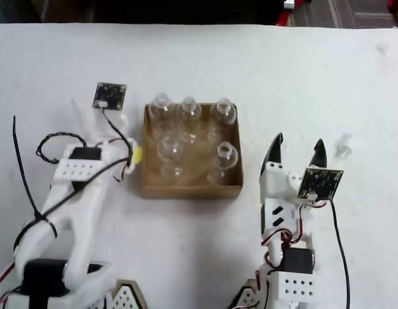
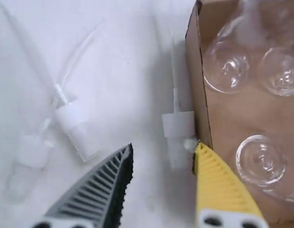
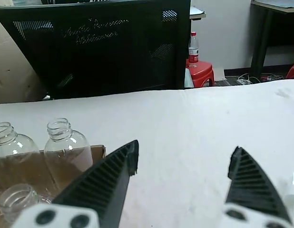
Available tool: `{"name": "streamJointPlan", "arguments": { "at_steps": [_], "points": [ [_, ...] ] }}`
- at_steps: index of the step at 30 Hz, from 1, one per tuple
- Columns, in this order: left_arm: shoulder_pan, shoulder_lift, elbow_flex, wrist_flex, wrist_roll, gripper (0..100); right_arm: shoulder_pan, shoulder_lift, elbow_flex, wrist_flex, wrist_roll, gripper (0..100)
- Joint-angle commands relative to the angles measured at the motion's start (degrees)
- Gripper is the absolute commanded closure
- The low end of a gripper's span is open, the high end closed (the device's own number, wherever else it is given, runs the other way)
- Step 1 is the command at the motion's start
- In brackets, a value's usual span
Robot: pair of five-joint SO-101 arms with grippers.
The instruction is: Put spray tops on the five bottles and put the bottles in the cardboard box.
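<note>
Left end effector (image 2: 163,146): fingers apart, with one spray top (image 2: 178,126) lying on the counter (image 2: 113,57) between the tips, just beside the yellow finger and the cardboard box (image 2: 197,71) wall. Two more spray tops (image 2: 73,123) lie beyond the grey finger. Right end effector (image 3: 186,146): fingers wide apart, holding nothing, with the box and its five uncapped bottles (image 1: 170,149) to its left.

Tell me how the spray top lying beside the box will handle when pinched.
The spray top looks small and plastic, so probably very light. Its thin dip tube will likely flex. Lying on its side by the cardboard box, its round collar may roll or slip.
</note>
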Motion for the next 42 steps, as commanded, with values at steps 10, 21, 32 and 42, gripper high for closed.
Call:
{"name": "streamJointPlan", "arguments": {
  "at_steps": [10, 21, 32, 42],
  "points": [
    [0.9, 24.0, -25.4, 10.0, 5.2, 80, -3.9, 0.1, 1.5, -1.5, 6.5, 72.8],
    [-4.3, 25.2, -26.7, 11.4, 5.4, 80, -3.9, 0.1, 1.5, -1.5, 6.6, 72.8],
    [-10.9, 24.7, -37.4, 33.6, 5.6, 80, -3.9, 0.1, 1.5, -1.4, 6.6, 72.8],
    [-13.3, 24.7, -70.2, 61.5, 0.1, 80, -3.9, 0.1, 1.5, -1.2, 6.6, 72.7]
  ]
}}
